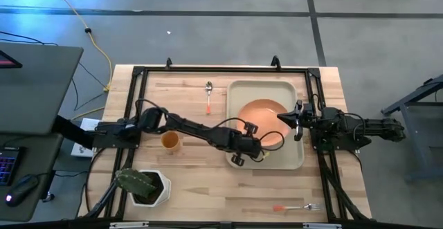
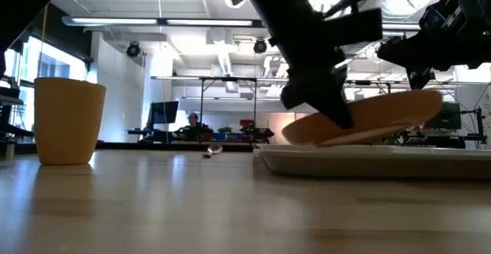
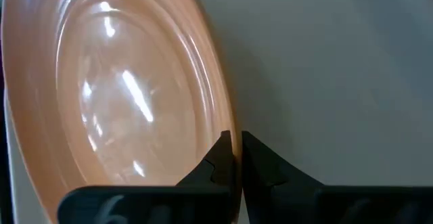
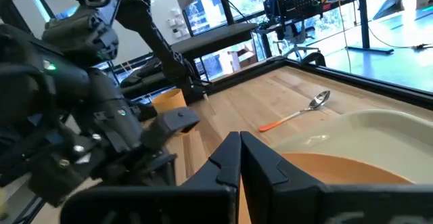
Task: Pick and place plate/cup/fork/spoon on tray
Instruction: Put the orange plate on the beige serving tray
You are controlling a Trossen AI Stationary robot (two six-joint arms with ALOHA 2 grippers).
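1. No words or labels can be read on anything here.
2. The plate [image 1: 261, 113] sits tilted in the tray [image 1: 243, 89] — from the low view one edge rests on the tray and the other edge is up in the air.
3. The left gripper [image 1: 261, 148] pinches the plate's rim, with its fingers [image 3: 220, 158] closed tight on the thin edge.
4. The right gripper [image 1: 285, 116] is at the other side of the plate. Its fingers [image 4: 226, 158] are pressed together in the air above the plate, clear of the rim.
5. Part of the plate is hidden under the left arm in the high view, and dark arm parts block some of it in the low view.
6. The cup [image 1: 170, 141] stands upright on the table [image 1: 194, 184], just beside the left arm and well apart from the tray.
7. The spoon [image 1: 208, 96] lies on the table near the tray's side.
8. The fork [image 1: 296, 207] lies alone near the table's front edge.
9. A white pot with a green cactus [image 1: 142, 185] stands in one corner — far behind the table, a person is hard to make out
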